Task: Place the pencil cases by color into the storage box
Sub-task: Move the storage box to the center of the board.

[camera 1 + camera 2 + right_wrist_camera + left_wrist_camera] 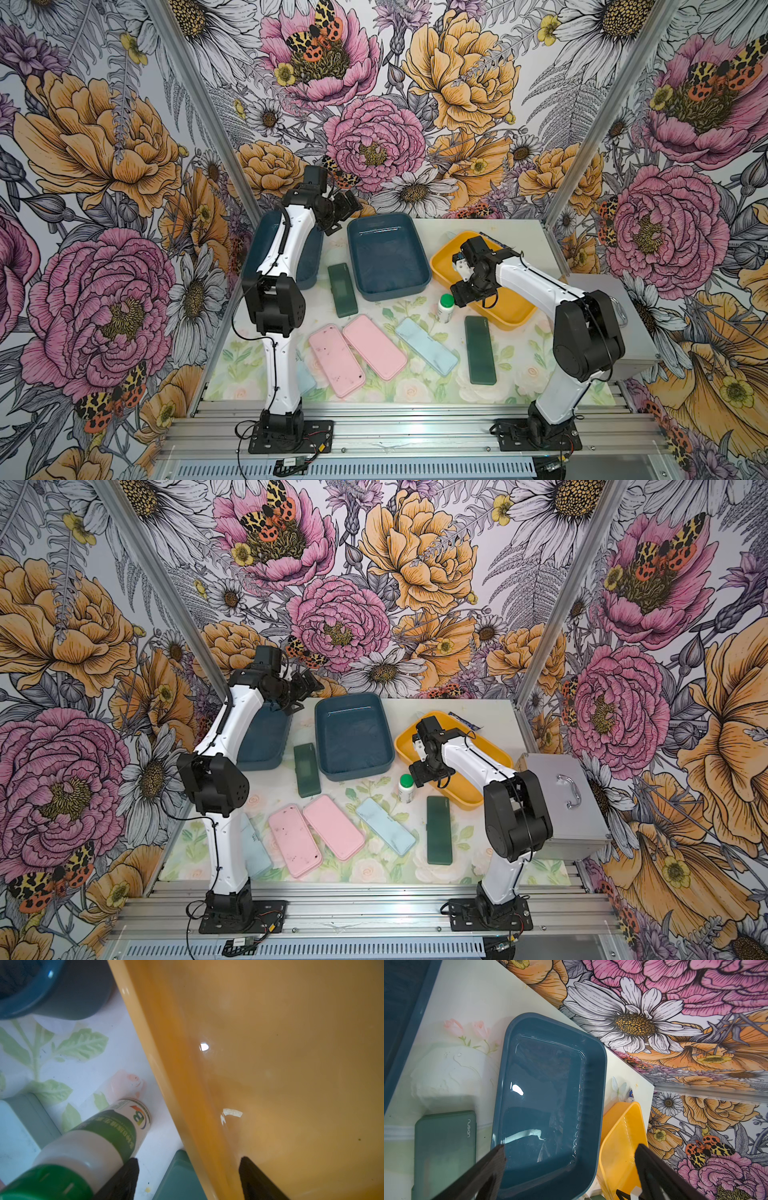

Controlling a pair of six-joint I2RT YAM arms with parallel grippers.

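Risk: right gripper (187,1167) (jaws part-open, empty, astride tray (511,311) rim at 3 o'clock) could grab tray or tip adjacent bottle (445,307); left gripper (570,1153) wide at 11; all six cases (374,347) on table (519,237), mostly toward 6.

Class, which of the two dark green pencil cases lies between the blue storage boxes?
The rear dark green pencil case, flanked by the left blue box and the middle blue box. The other green case lies beside the yellow box.

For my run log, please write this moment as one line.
six pencil cases on table, none boxed | left pincer: open, empty | right pincer: open, astride yellow tray rim
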